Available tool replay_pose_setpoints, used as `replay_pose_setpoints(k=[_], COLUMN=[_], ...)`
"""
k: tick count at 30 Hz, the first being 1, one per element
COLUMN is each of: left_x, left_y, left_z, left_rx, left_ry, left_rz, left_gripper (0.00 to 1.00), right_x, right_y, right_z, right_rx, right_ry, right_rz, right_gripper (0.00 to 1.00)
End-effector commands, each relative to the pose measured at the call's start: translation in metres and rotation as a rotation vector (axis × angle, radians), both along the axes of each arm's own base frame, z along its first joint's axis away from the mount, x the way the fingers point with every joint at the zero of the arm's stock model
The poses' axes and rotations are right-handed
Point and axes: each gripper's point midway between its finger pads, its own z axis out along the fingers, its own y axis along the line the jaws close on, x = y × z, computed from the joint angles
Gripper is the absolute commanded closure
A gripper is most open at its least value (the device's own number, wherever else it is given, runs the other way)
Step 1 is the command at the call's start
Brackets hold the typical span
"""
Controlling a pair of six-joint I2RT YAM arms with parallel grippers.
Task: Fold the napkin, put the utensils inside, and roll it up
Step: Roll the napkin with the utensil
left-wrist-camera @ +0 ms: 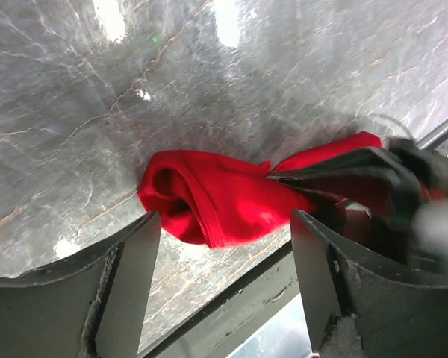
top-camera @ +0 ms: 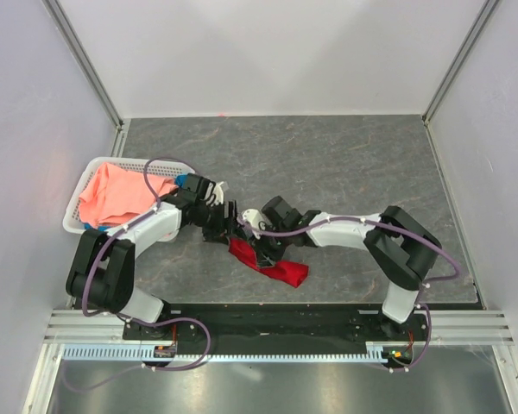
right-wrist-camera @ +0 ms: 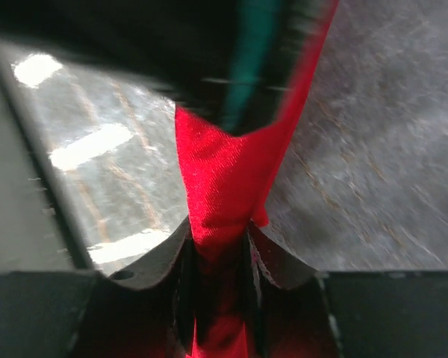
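Note:
The deep red napkin (top-camera: 278, 268) lies bunched and elongated on the grey table near the front edge. My right gripper (top-camera: 257, 241) is shut on its middle; in the right wrist view the cloth (right-wrist-camera: 216, 164) is pinched between the jaws (right-wrist-camera: 218, 233). My left gripper (top-camera: 222, 226) stands open just left of it. In the left wrist view its jaws (left-wrist-camera: 224, 218) straddle the rolled end of the napkin (left-wrist-camera: 209, 195) without touching it, and the right gripper (left-wrist-camera: 358, 170) grips the cloth at the right. The utensils are out of view.
A white basket (top-camera: 73, 216) at the left edge of the table holds a salmon-pink cloth (top-camera: 116, 194), with a bit of blue cloth (top-camera: 180, 181) at its right side. The black base rail (top-camera: 268, 317) runs along the table's near edge.

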Motion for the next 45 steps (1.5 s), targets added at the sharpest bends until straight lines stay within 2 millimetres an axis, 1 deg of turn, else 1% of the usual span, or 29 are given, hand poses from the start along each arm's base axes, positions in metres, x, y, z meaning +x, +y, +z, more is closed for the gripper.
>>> replay_pose_setpoints(k=[1, 3, 4, 5, 6, 7, 8, 12, 13, 14, 18, 19, 20, 21, 22, 23, 25, 26, 30, 31, 34, 35, 37, 38, 39, 41, 42, 44, 45], left_x=[0.013, 0.009, 0.008, 0.005, 0.004, 0.004, 0.001, 0.002, 0.007, 0.005, 0.004, 0.001, 0.005, 0.004, 0.001, 0.003, -0.003, -0.001, -0.002, -0.003, -0.004, -0.003, -0.003, -0.004, -0.003, -0.005, -0.006, -0.006, -0.007], left_y=[0.007, 0.011, 0.013, 0.015, 0.015, 0.014, 0.016, 0.022, 0.019, 0.017, 0.002, 0.002, -0.001, -0.002, -0.002, -0.003, -0.003, -0.005, -0.008, -0.007, -0.006, -0.006, -0.006, -0.005, -0.005, -0.005, -0.005, -0.005, -0.004], left_z=[0.017, 0.014, 0.011, 0.007, 0.006, 0.006, 0.002, -0.005, -0.002, -0.006, -0.003, -0.007, -0.004, -0.004, -0.007, -0.006, -0.012, -0.012, -0.017, -0.021, -0.026, -0.027, -0.031, -0.035, -0.036, -0.042, -0.044, -0.048, -0.050], left_rx=[0.040, 0.055, 0.062, 0.063, 0.058, 0.050, 0.055, 0.075, 0.057, 0.044, -0.069, -0.079, -0.104, -0.115, -0.117, -0.131, -0.133, -0.144, -0.170, -0.167, -0.160, -0.156, -0.150, -0.143, -0.140, -0.132, -0.129, -0.121, -0.116], left_ry=[-0.114, -0.113, -0.116, -0.104, -0.106, -0.115, -0.105, -0.120, -0.147, -0.146, -0.182, -0.178, -0.201, -0.202, -0.198, -0.215, -0.191, -0.207, -0.211, -0.205, -0.194, -0.193, -0.186, -0.174, -0.169, -0.144, -0.135, -0.113, -0.106], left_rz=[0.023, 0.046, 0.057, 0.068, 0.075, 0.078, 0.086, 0.123, 0.126, 0.125, 0.106, 0.110, 0.116, 0.115, 0.113, 0.113, 0.107, 0.102, 0.098, 0.099, 0.102, 0.101, 0.102, 0.103, 0.105, 0.103, 0.102, 0.104, 0.105], left_gripper=[0.23, 0.23, 0.23, 0.23, 0.23, 0.23, 0.24, 0.27, 0.27, 0.28, 0.29, 0.29, 0.30, 0.30, 0.30, 0.31, 0.32, 0.33, 0.39, 0.49, 0.64, 0.72, 0.78, 0.84, 0.87, 0.98, 0.98, 0.98, 0.98], right_x=[-0.047, -0.041, -0.044, -0.043, -0.038, -0.040, -0.034, -0.025, -0.022, -0.020, -0.014, -0.012, -0.010, -0.010, -0.008, -0.007, -0.006, -0.005, -0.002, -0.001, 0.002, 0.004, 0.007, 0.010, 0.012, 0.019, 0.025, 0.034, 0.043], right_y=[-0.008, -0.009, -0.007, -0.008, -0.009, -0.009, -0.011, -0.016, -0.016, -0.016, -0.019, -0.019, -0.020, -0.021, -0.021, -0.022, -0.022, -0.022, -0.022, -0.022, -0.022, -0.022, -0.022, -0.022, -0.021, -0.022, -0.022, -0.022, -0.024], right_z=[-0.017, -0.017, -0.017, -0.017, -0.017, -0.018, -0.019, -0.026, -0.026, -0.027, -0.035, -0.036, -0.037, -0.042, -0.043, -0.043, -0.046, -0.048, -0.051, -0.051, -0.047, -0.046, -0.040, -0.038, -0.030, -0.026, -0.016, -0.008, 0.003], right_rx=[0.052, 0.084, 0.112, 0.124, 0.143, 0.161, 0.174, 0.180, 0.183, 0.190, 0.177, 0.174, 0.173, 0.161, 0.161, 0.161, 0.153, 0.152, 0.145, 0.144, 0.146, 0.148, 0.152, 0.150, 0.151, 0.133, 0.135, 0.123, 0.120], right_ry=[0.393, 0.446, 0.499, 0.527, 0.551, 0.600, 0.616, 0.695, 0.702, 0.712, 0.744, 0.745, 0.755, 0.766, 0.768, 0.774, 0.781, 0.781, 0.781, 0.777, 0.767, 0.761, 0.748, 0.732, 0.713, 0.663, 0.624, 0.543, 0.464], right_rz=[0.061, 0.050, 0.069, 0.068, 0.061, 0.068, 0.056, -0.002, -0.012, -0.016, -0.057, -0.063, -0.076, -0.091, -0.096, -0.104, -0.113, -0.116, -0.129, -0.129, -0.138, -0.141, -0.147, -0.154, -0.154, -0.172, -0.179, -0.196, -0.215], right_gripper=[0.68, 0.68, 0.69, 0.69, 0.69, 0.69, 0.70, 0.70, 0.70, 0.70, 0.70, 0.70, 0.70, 0.70, 0.70, 0.70, 0.70, 0.70, 0.69, 0.68, 0.64, 0.64, 0.62, 0.61, 0.60, 0.53, 0.48, 0.38, 0.34])
